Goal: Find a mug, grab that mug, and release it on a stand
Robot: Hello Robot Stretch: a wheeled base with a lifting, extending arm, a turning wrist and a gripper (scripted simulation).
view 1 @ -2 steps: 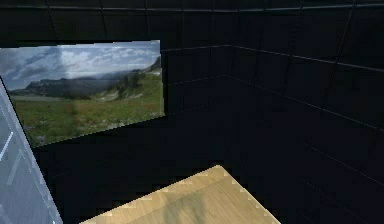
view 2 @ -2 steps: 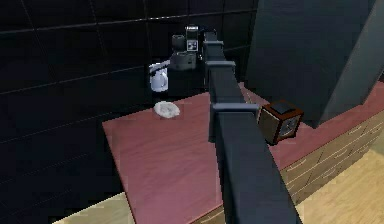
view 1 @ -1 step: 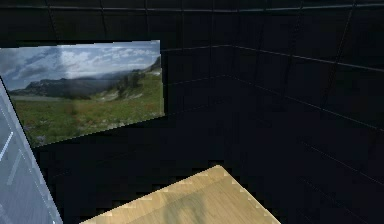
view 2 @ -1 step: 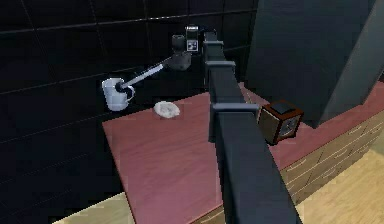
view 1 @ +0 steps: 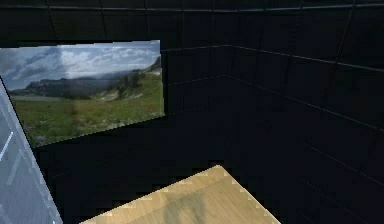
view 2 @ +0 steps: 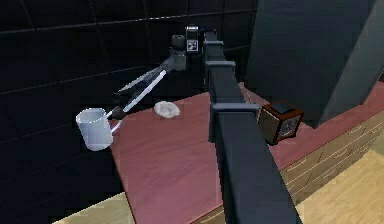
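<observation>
A white mug (view 2: pixel 95 127) hangs at the far end of my gripper (view 2: pixel 122 102) in the arm side view, just off the left corner of a reddish-brown tabletop (view 2: pixel 160 160). Its base is clear of the tabletop, with dark wall behind it, so the gripper holds the mug. The thin fingers (view 2: pixel 145 82) slant down to the mug's handle from the dark gripper body. The arm bar (view 2: pixel 235 140) crosses over the tabletop.
On the tabletop lie a small pale flat dish (view 2: pixel 166 109) and a brown box with a dark face (view 2: pixel 280 124), with a big dark panel (view 2: pixel 300 50) behind. The forward view has a landscape picture (view 1: pixel 85 85) on dark walls above light wooden floor (view 1: pixel 190 200).
</observation>
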